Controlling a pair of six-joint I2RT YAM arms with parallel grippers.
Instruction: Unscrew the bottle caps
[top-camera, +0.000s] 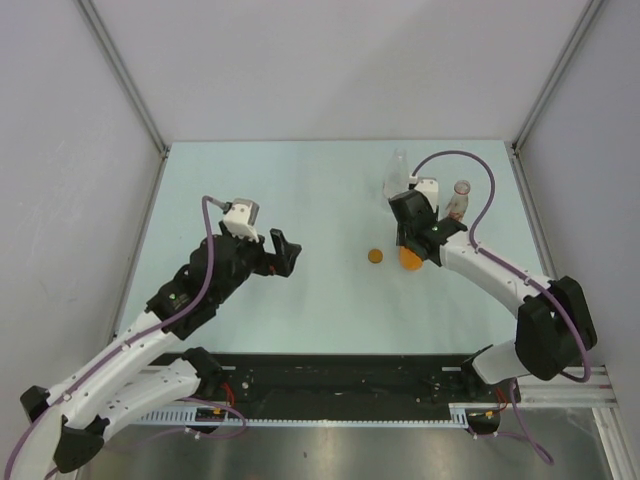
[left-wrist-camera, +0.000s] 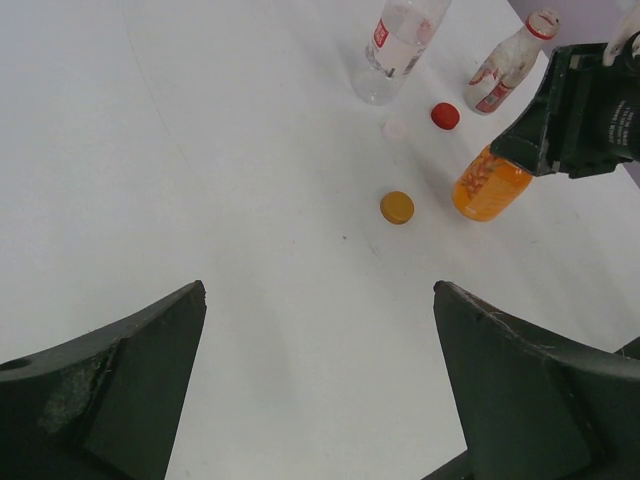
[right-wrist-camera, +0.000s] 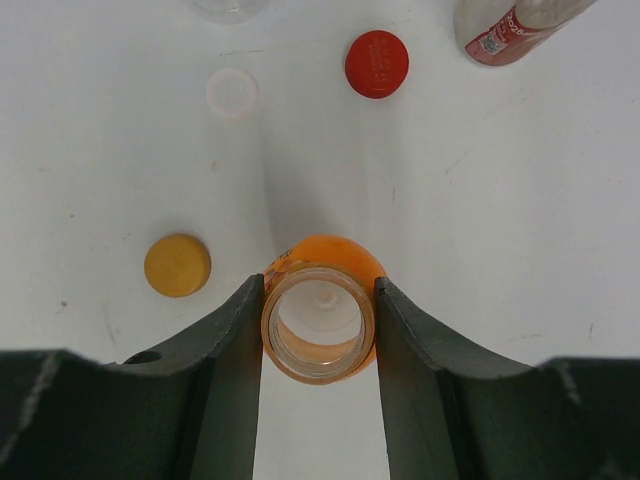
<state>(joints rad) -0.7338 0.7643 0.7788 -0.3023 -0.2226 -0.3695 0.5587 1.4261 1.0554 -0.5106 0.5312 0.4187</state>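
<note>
- The right gripper (right-wrist-camera: 318, 292) is clamped on the open neck of the orange bottle (right-wrist-camera: 330, 252), which stands capless on the table (top-camera: 300, 180).
- The orange cap (right-wrist-camera: 177, 265) lies on the table just left of that bottle.
- The red cap (right-wrist-camera: 377, 63) and white cap (right-wrist-camera: 232, 92) lie apart farther back, near the clear bottle (left-wrist-camera: 400, 40) and the red-ringed bottle (left-wrist-camera: 505, 65).
- The left gripper (top-camera: 284, 248) hovers well apart to the left, jaws spread wide, holding nothing.
</note>
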